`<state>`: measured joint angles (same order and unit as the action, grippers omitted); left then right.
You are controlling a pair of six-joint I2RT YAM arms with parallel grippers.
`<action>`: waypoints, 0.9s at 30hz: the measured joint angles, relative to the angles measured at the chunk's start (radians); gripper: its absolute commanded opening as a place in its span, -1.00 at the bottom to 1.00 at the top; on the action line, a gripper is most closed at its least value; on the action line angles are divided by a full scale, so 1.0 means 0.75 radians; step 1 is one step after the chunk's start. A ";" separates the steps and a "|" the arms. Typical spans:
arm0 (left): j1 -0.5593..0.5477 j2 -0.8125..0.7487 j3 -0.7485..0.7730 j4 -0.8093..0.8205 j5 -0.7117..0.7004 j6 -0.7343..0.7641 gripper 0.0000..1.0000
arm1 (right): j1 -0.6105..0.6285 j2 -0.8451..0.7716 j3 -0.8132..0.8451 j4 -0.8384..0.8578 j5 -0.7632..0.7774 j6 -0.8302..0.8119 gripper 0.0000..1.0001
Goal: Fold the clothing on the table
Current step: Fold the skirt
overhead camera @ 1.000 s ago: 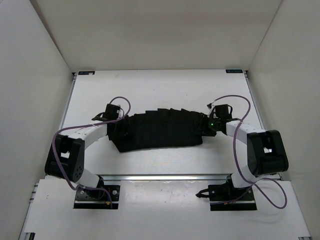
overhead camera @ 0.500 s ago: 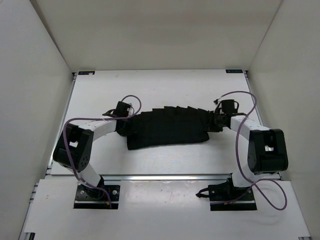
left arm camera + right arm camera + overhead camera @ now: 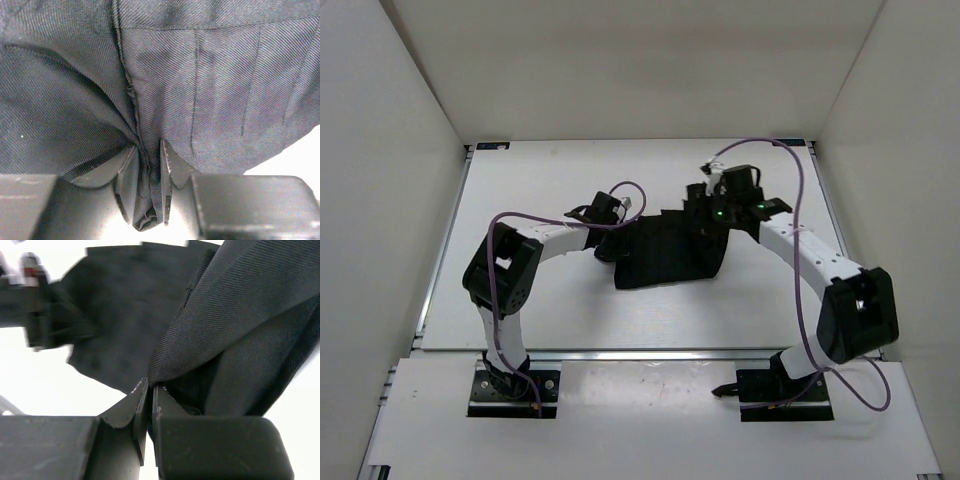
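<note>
My left claw [image 3: 149, 150] and right claw [image 3: 150, 387], each now pinching 1 end of the skirt [image 3: 670, 255], have drawn it inward mid-table [image 3: 540, 180], so the fold is under way.

The arms [image 3: 807, 252] are showing white links and black joints, trailing purple cables [image 3: 801, 185]; the right gripper [image 3: 150, 387] is showing matte black fingers [image 3: 122, 412].

Plain white panels, a back wall [image 3: 640, 60], a left wall [image 3: 380, 200] and a right wall [image 3: 905, 160], box in a white table [image 3: 620, 170] under soft, even light. A metal rail [image 3: 650, 353] runs along the table's near edge, with a white board [image 3: 640, 420] lying in front of it.
</note>
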<state>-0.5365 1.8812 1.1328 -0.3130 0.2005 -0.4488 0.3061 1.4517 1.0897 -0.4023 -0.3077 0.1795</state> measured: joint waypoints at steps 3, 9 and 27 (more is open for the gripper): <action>0.025 0.003 -0.026 0.042 0.067 -0.005 -0.36 | 0.131 0.118 0.101 0.019 -0.018 0.040 -1.00; 0.082 -0.024 -0.125 0.174 0.195 -0.031 -0.37 | 0.267 0.323 0.158 0.100 -0.058 0.155 -1.00; 0.172 -0.041 -0.238 0.334 0.371 -0.095 -0.02 | 0.478 0.655 0.548 0.157 -0.197 0.284 -0.76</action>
<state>-0.4072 1.8507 0.9546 -0.0628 0.4786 -0.5198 0.6643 1.9427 1.5005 -0.2848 -0.4557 0.3927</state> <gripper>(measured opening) 0.417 0.084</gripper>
